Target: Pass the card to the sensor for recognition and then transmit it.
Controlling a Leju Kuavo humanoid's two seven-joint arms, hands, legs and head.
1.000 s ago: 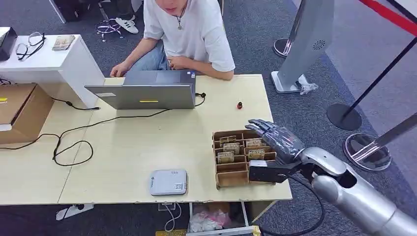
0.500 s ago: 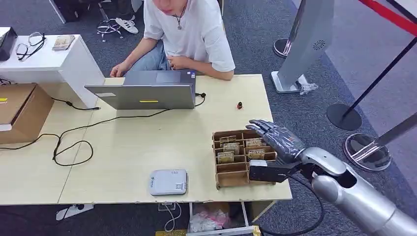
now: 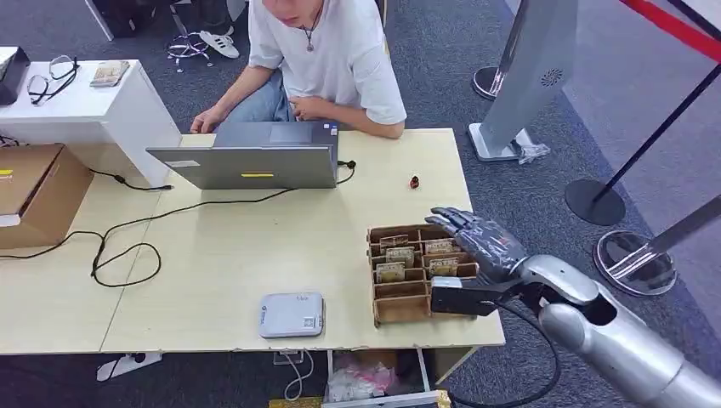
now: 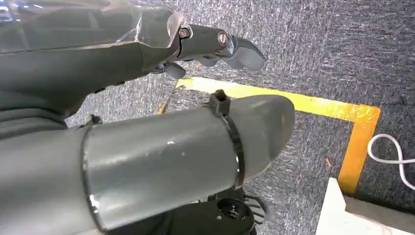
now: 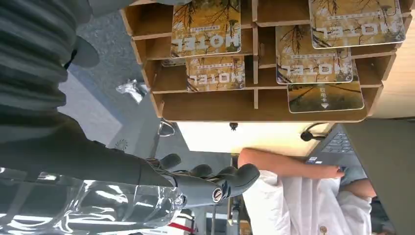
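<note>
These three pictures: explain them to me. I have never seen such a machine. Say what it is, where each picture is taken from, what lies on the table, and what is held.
It is a humanoid robot with two silver arms. The wide picture is from its head, looking down at a table. The other two come from cameras at its wrists, so they look turned. On the table are a laptop, a cable, a grey sensor and a cardboard rack of hotel cards. A person sits behind. The right hand hovers open over the rack, holding nothing. The left hand hangs over the floor, empty.
</note>
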